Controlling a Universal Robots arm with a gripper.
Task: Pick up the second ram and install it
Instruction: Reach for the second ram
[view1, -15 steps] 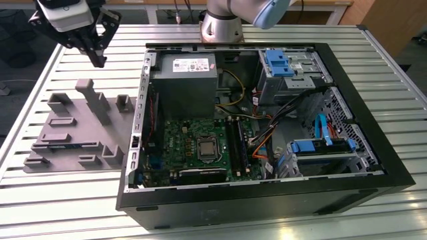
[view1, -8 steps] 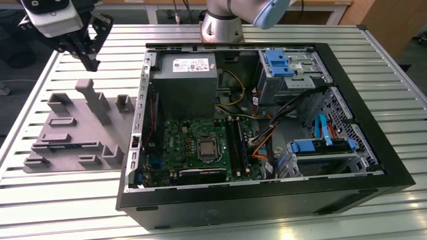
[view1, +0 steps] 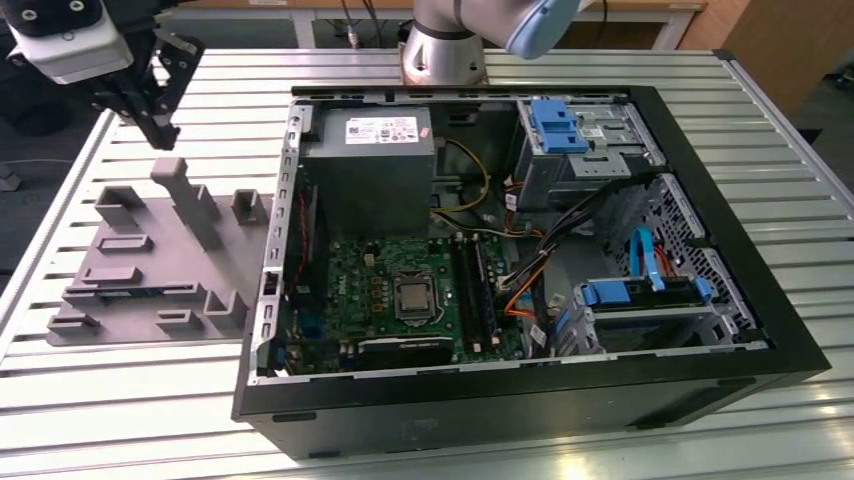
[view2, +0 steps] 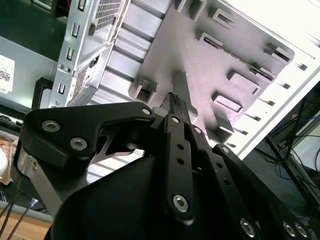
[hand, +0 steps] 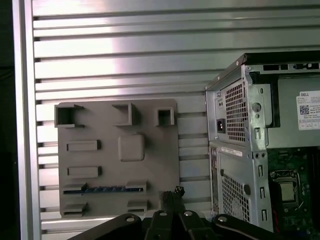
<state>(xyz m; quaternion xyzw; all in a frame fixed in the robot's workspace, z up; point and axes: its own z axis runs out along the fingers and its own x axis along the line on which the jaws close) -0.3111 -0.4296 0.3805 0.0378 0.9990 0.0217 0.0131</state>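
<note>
In the exterior view, the open black case (view1: 534, 400) lies nearest on the slatted table (view1: 134, 400). The green motherboard (view1: 360, 285) sits inside it, with blue drive brackets (view1: 641, 292) toward the exterior view's right. Farther in stands the grey power supply (view1: 367, 170).

On the table, just beside the case on the exterior view's left, sits the grey holder (view1: 147, 250). The ram (view1: 134, 292) lies in a slot near the holder's near edge, seen as a thin dark green-blue strip (edge-on, so little more than a line). In the first wrist view the ram (hand: 105, 189) rests between two raised blocks of the holder (hand: 150, 150), standing on its long edge in its slot.

Past the holder's far end hangs the gripper (view1: 158, 130), up in the air above a tall grey post (view1: 180, 195) and well apart from the ram. Its black fingers (view2: 172, 102) are drawn together with nothing between them, and the first wrist view shows the fingertips (hand: 177, 192) close side by side, clear of the strip. Farthest back, the arm's base (view1: 441, 50) rises behind the case.
</note>
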